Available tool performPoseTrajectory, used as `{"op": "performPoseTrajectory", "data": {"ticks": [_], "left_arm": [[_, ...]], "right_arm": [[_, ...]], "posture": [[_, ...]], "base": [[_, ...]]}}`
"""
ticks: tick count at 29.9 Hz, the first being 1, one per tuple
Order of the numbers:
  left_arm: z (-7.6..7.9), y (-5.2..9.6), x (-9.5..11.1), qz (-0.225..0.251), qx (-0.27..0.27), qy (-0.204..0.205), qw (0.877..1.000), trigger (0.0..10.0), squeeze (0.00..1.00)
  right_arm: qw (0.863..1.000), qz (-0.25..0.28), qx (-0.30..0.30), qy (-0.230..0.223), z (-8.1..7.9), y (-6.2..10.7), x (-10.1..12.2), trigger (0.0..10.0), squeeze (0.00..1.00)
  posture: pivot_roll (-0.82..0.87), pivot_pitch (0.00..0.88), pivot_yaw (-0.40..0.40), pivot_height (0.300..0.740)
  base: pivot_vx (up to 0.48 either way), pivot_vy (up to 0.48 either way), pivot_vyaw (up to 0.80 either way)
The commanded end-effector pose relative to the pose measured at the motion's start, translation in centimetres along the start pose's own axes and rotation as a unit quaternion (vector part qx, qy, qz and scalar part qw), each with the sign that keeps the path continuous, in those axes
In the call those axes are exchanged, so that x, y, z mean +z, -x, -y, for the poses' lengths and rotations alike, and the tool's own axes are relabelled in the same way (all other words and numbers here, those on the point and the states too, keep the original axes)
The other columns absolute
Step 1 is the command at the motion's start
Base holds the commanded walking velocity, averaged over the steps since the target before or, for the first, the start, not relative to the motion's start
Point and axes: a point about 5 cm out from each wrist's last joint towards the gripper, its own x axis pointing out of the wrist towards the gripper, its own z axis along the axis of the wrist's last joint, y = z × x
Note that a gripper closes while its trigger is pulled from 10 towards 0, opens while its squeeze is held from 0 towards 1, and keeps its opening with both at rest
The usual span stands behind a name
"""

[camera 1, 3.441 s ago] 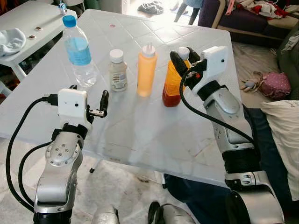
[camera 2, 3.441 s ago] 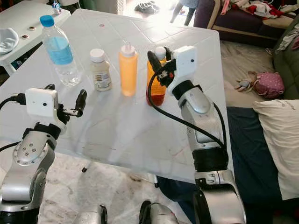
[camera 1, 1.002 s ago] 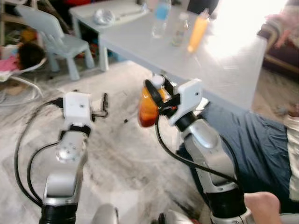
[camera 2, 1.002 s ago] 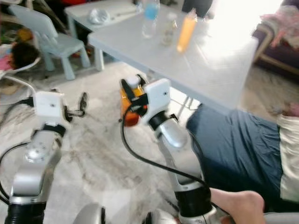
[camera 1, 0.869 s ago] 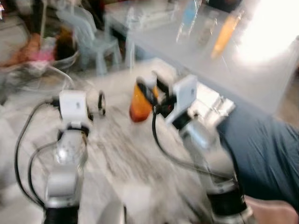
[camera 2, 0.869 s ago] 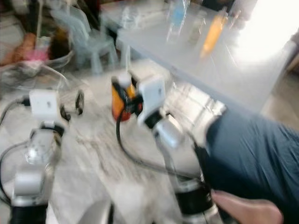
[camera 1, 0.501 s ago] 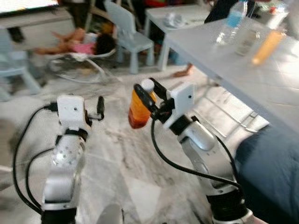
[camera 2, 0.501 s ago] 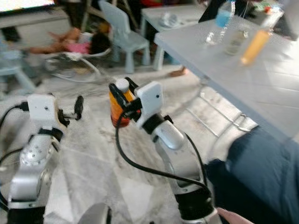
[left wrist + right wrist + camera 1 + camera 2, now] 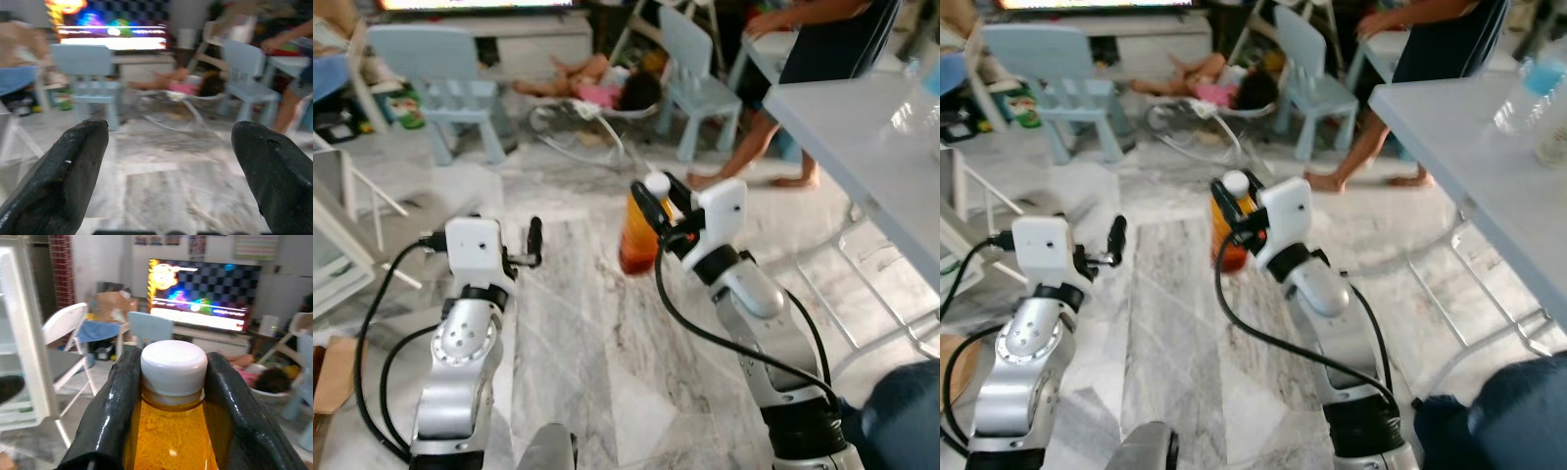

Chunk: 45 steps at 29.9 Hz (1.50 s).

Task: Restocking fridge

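Over the marble floor [image 9: 597,343], beside the grey worktop [image 9: 871,127], the right gripper [image 9: 651,201] pinches an orange bottle [image 9: 636,235] upright; its wrist view adds a television [image 9: 200,303]. Left gripper [image 9: 533,243] jaws spread, holding nothing.

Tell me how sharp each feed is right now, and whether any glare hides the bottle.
Eye views: fairly sharp, slight softness at the edges; the orange bottle in the right tool is clear, no glare on it. Left wrist view: the open left tool is sharp, the room behind is soft. Right wrist view: white cap crisp, the bright TV screen blooms behind it.
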Motion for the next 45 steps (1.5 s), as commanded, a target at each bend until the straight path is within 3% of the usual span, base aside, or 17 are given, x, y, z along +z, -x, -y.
{"op": "performPoseTrajectory", "data": {"ticks": [1,9,17,19,27,34,40,45], "left_arm": [[0.0,0.0,0.1,0.002,0.004,-0.001,1.000,10.0,0.00],[-0.4,0.1,0.0,0.005,0.015,-0.004,1.000,10.0,0.00],[0.0,-0.1,0.1,0.009,0.005,0.005,1.000,10.0,0.00],[0.2,0.0,0.3,0.013,-0.021,0.007,1.000,10.0,0.00],[0.4,0.0,0.3,0.012,-0.015,0.013,1.000,10.0,0.00],[0.4,-0.2,0.5,0.018,-0.019,0.004,1.000,10.0,0.00],[0.1,-0.6,1.3,0.033,-0.018,-0.015,0.999,10.0,0.00],[0.0,-0.3,0.9,0.025,-0.022,-0.003,0.999,10.0,0.00]], "right_arm": [[1.000,0.024,0.012,0.006,-0.3,-0.2,0.9,10.0,0.00],[1.000,0.021,0.005,0.004,-0.4,-0.1,0.5,10.0,0.00],[1.000,0.018,-0.001,0.001,-0.3,-0.2,0.3,10.0,0.00],[1.000,0.017,-0.004,0.000,-0.2,-0.2,0.2,10.0,0.00],[1.000,0.018,-0.003,0.006,-0.3,-0.2,0.2,10.0,0.00],[1.000,0.024,-0.001,0.015,-0.4,-0.6,0.3,10.0,0.00],[0.999,0.028,-0.003,0.021,-0.5,-1.1,0.6,10.0,0.00],[1.000,0.022,-0.009,0.019,-0.6,-0.9,0.3,10.0,0.00]], "posture": [[0.13,0.036,-0.100,0.740],[0.13,0.034,-0.102,0.740],[0.13,0.033,-0.102,0.740],[0.13,0.034,-0.101,0.740],[0.13,0.035,-0.101,0.740],[0.14,0.028,-0.091,0.740],[0.15,0.037,-0.080,0.740],[0.15,0.034,-0.080,0.740]], "base": [[0.000,0.289,0.80],[0.000,0.460,0.80],[0.000,0.480,0.00],[0.000,0.478,0.00],[0.000,0.476,0.00],[0.000,0.477,0.80],[0.000,0.052,0.80],[0.000,0.000,0.48]]}}
